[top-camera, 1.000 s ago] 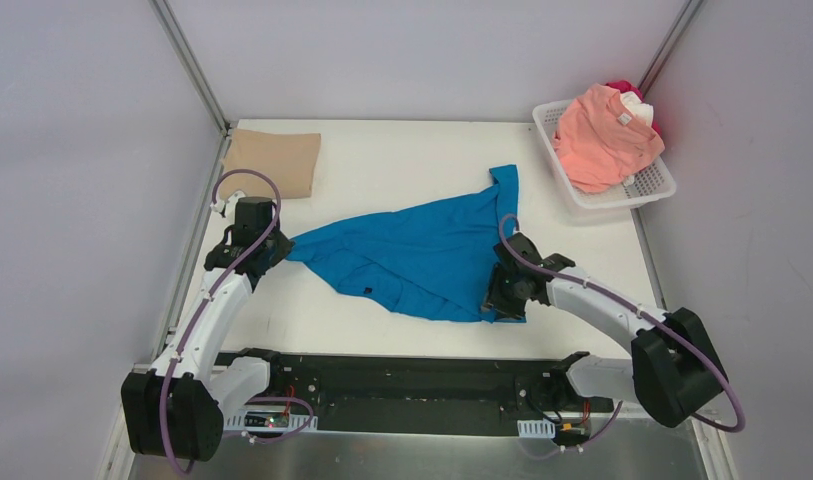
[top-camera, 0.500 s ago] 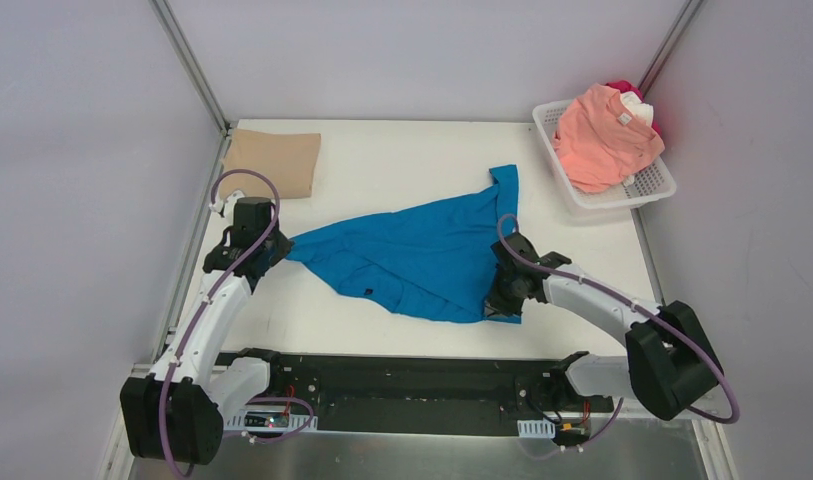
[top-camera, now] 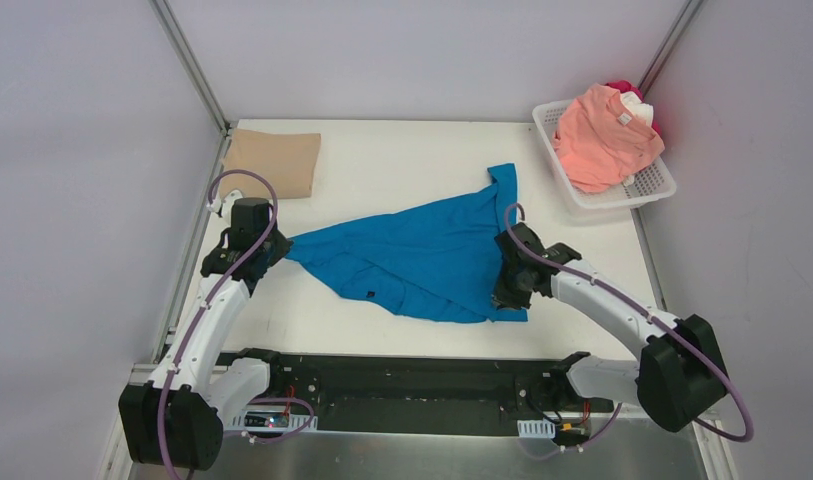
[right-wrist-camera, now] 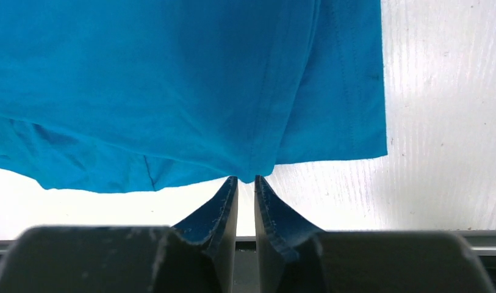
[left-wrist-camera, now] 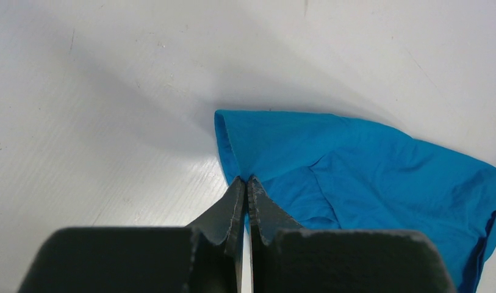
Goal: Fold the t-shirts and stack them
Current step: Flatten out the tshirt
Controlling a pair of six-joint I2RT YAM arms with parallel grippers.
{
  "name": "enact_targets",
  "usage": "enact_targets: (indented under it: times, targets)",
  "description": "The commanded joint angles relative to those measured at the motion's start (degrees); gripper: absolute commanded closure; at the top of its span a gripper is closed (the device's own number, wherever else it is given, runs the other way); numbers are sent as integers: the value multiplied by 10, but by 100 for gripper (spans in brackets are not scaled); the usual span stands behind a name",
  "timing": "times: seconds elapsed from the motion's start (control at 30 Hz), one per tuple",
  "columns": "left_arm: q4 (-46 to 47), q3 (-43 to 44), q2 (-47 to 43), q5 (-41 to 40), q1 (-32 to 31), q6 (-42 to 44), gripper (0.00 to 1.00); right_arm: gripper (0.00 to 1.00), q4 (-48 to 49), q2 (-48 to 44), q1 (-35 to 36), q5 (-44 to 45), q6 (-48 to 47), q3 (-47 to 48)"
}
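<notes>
— Blue shirt [top-camera: 412, 262]: where is it?
— On the table [top-camera: 402, 170], left of the basket [top-camera: 647, 183] and nearer the arms. It lies in a rumpled, stretched triangle, with one corner pointing up towards the basket.
— Are the claws holding it?
— Only the left one is. The left claw [left-wrist-camera: 246, 179] is clenched on the tip farthest from the basket. The right claw [right-wrist-camera: 245, 179] is slightly open over the hem at the near edge, below the basket.
— Which step is this?
— Flattening, I judge. The cloth is held by one grip and nothing is folded yet. Next it probably needs drawing taut and laying square before any fold.
— Other shirts?
— A tan shirt [top-camera: 274, 160] lies folded far left of the basket, at the table's back corner, so the stack likely builds there. A pink shirt [top-camera: 602, 135] is heaped in the basket, with a white shirt [top-camera: 634, 105] and a red shirt [top-camera: 622, 88] peeking out behind it.
— The room?
— A white matte table, plain grey walls [top-camera: 412, 50] and metal posts [top-camera: 190, 65] in the corners.
</notes>
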Motion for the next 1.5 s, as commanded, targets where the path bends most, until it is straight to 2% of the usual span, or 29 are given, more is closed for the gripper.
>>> enact_targets:
  times: [0.0, 0.1, 0.13, 0.2, 0.27, 0.37, 0.47, 0.57, 0.63, 0.73, 0.9, 1.13, 1.33, 1.47]
  targets:
    - [8, -2, -13, -2, 2, 8, 100, 82, -14, 22, 2, 3, -31, 25]
    - [8, -2, -13, -2, 2, 8, 100, 87, 6, 32, 2, 0, -45, 30]
    - [8, -1, -13, -2, 2, 9, 100, 84, 12, 35, 2, -10, -56, 32]
    - [8, -3, -14, -1, 2, 11, 100, 71, 23, 38, 8, -53, -87, 34]
    - [7, -4, -17, -5, 1, 14, 100, 65, 28, 39, 34, -55, -128, 40]
    - [8, -4, -18, -7, 2, 18, 100, 61, 19, 55, 109, 44, -169, 58]
    - [8, -4, -17, -9, 1, 18, 100, 57, 19, 83, 151, 74, -202, 82]
    - [8, -1, -14, -5, 2, 22, 100, 53, -56, 145, 202, 176, -237, 147]
    - [8, -1, -12, -9, 2, 23, 100, 50, -96, 192, 224, 233, -275, 169]
    - [8, -4, -11, -18, 2, 24, 100, 48, -113, 244, 229, 268, -319, 175]
    - [8, -6, -14, -25, 2, 28, 100, 46, -106, 279, 233, 265, -329, 167]
    - [8, -6, -13, -32, 1, 29, 100, 46, -107, 282, 246, 248, -346, 166]
    - [8, -6, -15, -38, 2, 30, 100, 46, -86, 271, 255, 192, -365, 165]
    - [8, -6, -12, -37, 2, 30, 100, 47, -78, 306, 259, 213, -363, 177]
